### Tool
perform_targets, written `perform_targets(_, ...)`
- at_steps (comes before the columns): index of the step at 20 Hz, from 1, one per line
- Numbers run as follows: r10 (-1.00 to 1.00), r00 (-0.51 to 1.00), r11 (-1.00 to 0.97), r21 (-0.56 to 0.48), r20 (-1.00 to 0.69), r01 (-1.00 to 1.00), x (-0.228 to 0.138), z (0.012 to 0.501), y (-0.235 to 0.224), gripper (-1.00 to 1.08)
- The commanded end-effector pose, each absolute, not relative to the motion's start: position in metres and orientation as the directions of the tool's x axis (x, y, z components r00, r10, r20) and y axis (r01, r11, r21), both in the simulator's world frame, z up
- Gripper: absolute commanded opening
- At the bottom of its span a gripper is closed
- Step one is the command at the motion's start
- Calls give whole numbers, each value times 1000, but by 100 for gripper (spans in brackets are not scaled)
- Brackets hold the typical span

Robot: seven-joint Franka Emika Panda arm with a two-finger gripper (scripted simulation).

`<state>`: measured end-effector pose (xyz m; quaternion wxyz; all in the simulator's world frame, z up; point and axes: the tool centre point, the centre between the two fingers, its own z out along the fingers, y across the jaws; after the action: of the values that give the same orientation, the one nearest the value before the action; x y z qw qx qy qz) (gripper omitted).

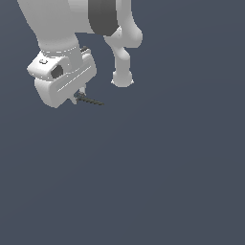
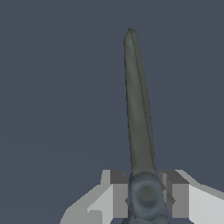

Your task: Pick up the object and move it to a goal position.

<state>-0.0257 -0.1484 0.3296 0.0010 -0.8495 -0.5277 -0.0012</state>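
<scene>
The object is a small scissors-like thing with slim dark grey blades [image 1: 92,101]. In the exterior view the blades stick out toward the exterior view's right from under the white gripper [image 1: 79,97]; the orange handles are hidden. In the wrist view the long dark blade [image 2: 139,105] runs away from the gripper [image 2: 147,192], and its pivot end sits between the two grey finger pads [image 2: 118,194], which press on both sides. The gripper is shut on the object.
The white arm's links [image 1: 122,52] rise behind the gripper at the top of the exterior view. The ground [image 1: 143,182] is a plain dark blue-grey surface. No goal marker shows.
</scene>
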Motion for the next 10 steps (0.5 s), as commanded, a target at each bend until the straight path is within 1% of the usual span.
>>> perform_targets(1,896,444,-444,-1,3,896,-21,352,-154,-100)
perform_targets(10,895,445,-445,0,1,895,-5,415,-171,-100)
